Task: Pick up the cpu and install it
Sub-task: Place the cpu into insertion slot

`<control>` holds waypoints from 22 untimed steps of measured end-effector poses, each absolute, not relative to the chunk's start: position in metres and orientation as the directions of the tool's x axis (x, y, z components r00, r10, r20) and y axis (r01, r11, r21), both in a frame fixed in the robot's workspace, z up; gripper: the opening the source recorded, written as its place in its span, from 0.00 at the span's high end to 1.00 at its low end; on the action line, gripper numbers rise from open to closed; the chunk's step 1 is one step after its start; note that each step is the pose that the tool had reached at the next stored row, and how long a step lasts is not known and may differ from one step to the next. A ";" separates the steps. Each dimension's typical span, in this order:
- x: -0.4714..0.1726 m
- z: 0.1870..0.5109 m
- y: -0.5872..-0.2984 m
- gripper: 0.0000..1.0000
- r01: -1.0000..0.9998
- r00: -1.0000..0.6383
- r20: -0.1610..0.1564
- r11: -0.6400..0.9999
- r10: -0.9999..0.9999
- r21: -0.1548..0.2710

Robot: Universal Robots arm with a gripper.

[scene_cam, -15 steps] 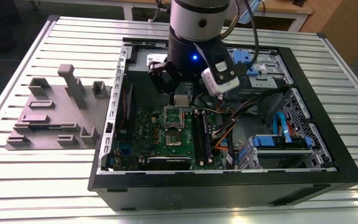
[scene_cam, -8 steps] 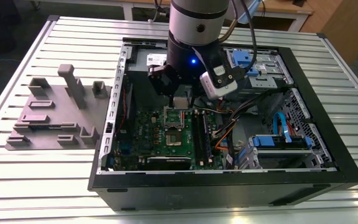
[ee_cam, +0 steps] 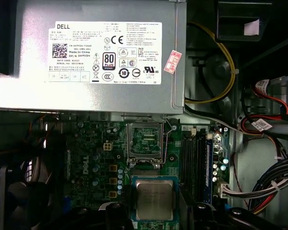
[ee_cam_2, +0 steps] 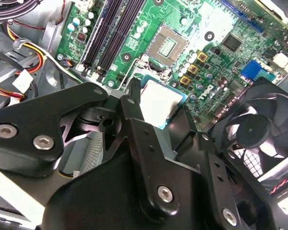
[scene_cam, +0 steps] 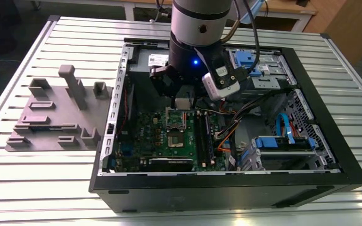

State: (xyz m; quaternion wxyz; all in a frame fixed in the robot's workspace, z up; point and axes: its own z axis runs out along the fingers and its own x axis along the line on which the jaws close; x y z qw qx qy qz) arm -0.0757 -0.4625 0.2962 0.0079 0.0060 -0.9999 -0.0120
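Gripper (ee_cam_2: 159, 106) was down inside the open computer case (scene_cam: 231, 190), fingers (ee_cam_2: 132, 108) closed to the chip's width on opposite edges of the cpu (ee_cam: 154, 199), pale metal top up. I logged the cpu over the motherboard (scene_cam: 168, 141), just beside the socket (ee_cam: 145, 139) and apart from it; how high it rode above the board I could not tell. Room was tight. The power supply (ee_cam: 86, 57) bordered the socket on one side, the memory slots (ee_cam: 198, 158) ran close along another, and the fan (ee_cam_2: 254, 129) sat near the gripper's linkage on the opposite side. Between chip and socket the board carried low parts. The first wrist view gave me the cpu's edges roughly square with the socket frame, plus the cable bundles (ee_cam: 273, 177) beyond the memory slots. The second wrist view gave me the finger against the chip's edge and the socket's centre lying uncovered. The exterior view gave the wider margins: case walls around the arm on all sides, a blue-trimmed drive cage (scene_cam: 282, 143) toward the exterior view's right, and the grey fixture (scene_cam: 55, 117) well apart on the slatted table (scene_cam: 43, 197) at the exterior view's left.
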 end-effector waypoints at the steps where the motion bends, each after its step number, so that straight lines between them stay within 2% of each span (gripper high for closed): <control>1: -0.076 0.296 -0.463 0.53 -0.012 -1.000 0.016 1.000 -0.012 0.024; 22: -0.076 0.272 -0.464 0.53 -0.012 -1.000 0.017 1.000 -0.012 0.024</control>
